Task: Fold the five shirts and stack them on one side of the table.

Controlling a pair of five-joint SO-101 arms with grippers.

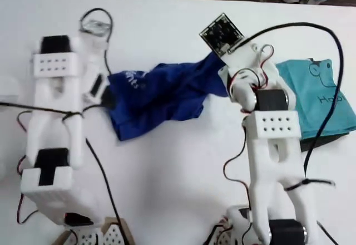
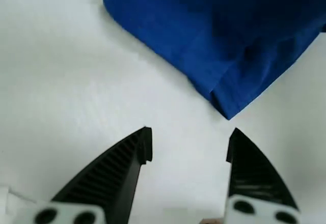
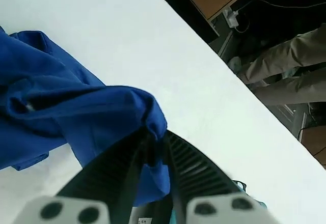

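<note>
A crumpled blue shirt (image 1: 158,97) lies across the middle of the white table (image 1: 167,178). My right gripper (image 3: 155,137) is shut on one end of the blue shirt (image 3: 66,112), holding that end up off the table near the right arm (image 1: 245,78). My left gripper (image 2: 188,145) stands open just above the bare table, a short way from a folded corner of the blue shirt (image 2: 229,40); the left arm (image 1: 55,106) sits at the shirt's other end. A folded teal shirt (image 1: 320,97) lies at the table's right side, partly behind the right arm.
Cables run across the table beside both arms. The table's far edge (image 3: 214,51) borders a dark floor with furniture. A person's legs (image 3: 285,66) stand beyond that edge. Open tabletop stretches in front of the blue shirt.
</note>
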